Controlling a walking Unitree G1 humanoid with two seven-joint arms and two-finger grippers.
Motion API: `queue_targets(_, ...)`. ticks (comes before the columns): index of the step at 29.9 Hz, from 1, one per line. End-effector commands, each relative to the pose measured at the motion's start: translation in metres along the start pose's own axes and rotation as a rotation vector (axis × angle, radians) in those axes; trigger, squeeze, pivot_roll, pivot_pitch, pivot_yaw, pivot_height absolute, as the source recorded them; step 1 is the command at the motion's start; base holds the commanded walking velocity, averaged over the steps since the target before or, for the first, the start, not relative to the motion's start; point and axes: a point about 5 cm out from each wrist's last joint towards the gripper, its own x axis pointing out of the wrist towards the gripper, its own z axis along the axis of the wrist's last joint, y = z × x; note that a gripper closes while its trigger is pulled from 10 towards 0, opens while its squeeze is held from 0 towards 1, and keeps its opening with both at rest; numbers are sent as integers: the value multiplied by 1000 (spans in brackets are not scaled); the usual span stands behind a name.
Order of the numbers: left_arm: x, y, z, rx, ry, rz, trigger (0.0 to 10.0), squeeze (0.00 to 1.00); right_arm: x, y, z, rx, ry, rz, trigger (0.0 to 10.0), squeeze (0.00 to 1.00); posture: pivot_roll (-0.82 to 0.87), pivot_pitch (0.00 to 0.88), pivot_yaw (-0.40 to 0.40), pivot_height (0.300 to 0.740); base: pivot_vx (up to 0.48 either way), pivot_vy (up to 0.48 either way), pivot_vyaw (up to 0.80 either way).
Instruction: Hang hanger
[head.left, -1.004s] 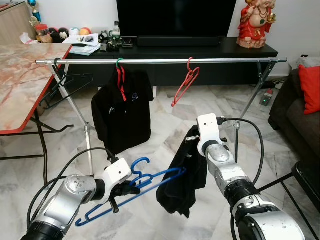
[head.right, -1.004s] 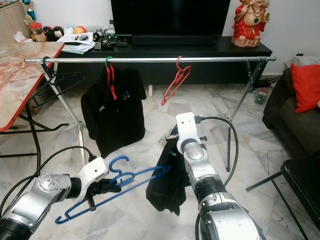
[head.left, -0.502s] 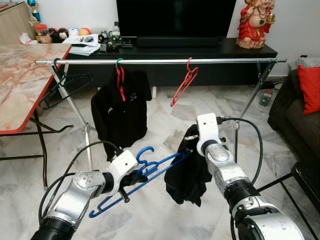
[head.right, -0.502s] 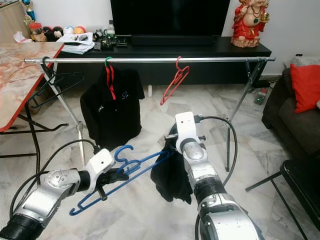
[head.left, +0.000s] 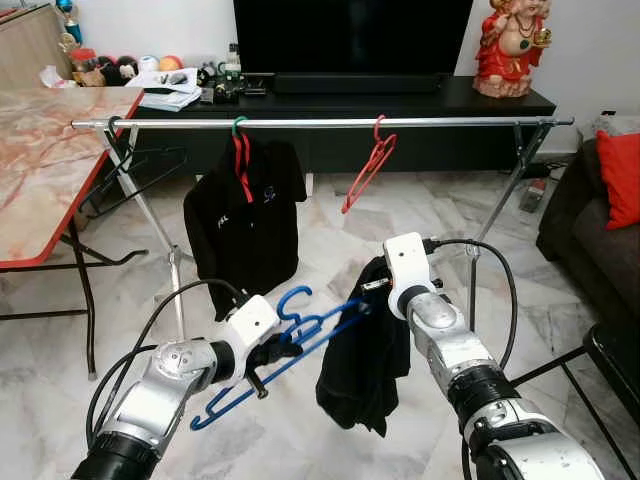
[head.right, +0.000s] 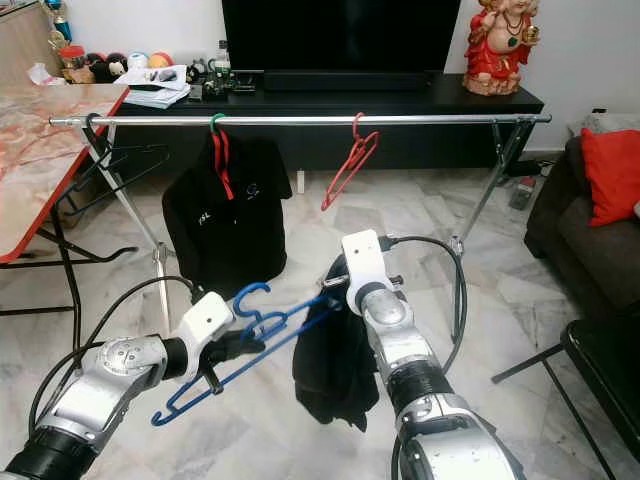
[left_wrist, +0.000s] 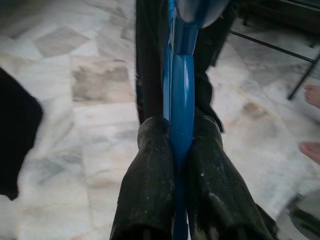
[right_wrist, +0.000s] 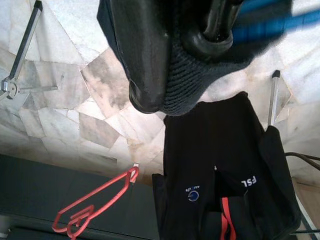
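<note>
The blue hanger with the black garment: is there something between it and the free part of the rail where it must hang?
Nothing visible blocks it. The blue hanger is low, below the rail, held by the left gripper. Between the hung black shirt and the red hanger the rail is bare.

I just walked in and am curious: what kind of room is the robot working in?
Most likely a home living room: a big television on a low black cabinet, a dark sofa with a red cushion, and a clothes rail standing on the marble floor.
</note>
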Motion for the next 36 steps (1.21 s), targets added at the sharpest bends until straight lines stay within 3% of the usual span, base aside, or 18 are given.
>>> queue_targets(1,0,9,9,16,-38,47,10000,0,0,-1,9,-14,-31,5,10000,0,17,25,-26,740,0,0,0)
queue_targets(8,1,9,3,17,-1,48,10000,0,-2,0,10,-43,-38,46,10000,0,16,25,-24,740,0,0,0)
queue_targets(13,1,0,4,-19,-29,-24,10000,0,-7,10,10,-146,-60,187,10000,0,15,26,-25,740,0,0,0)
queue_targets(20,-1,0,2,-21,-32,-45,10000,0,-10,6,9,-199,-66,242,10000,0,16,24,-24,740,0,0,0)
queue_targets(32,-4,-15,0,-80,-31,-205,10000,0,-29,16,21,-367,-216,514,10000,0,14,23,-19,740,0,0,0)
queue_targets(36,-4,-12,-1,-94,-41,-165,10000,0,-42,24,22,-387,-259,667,10000,0,15,23,-18,740,0,0,0)
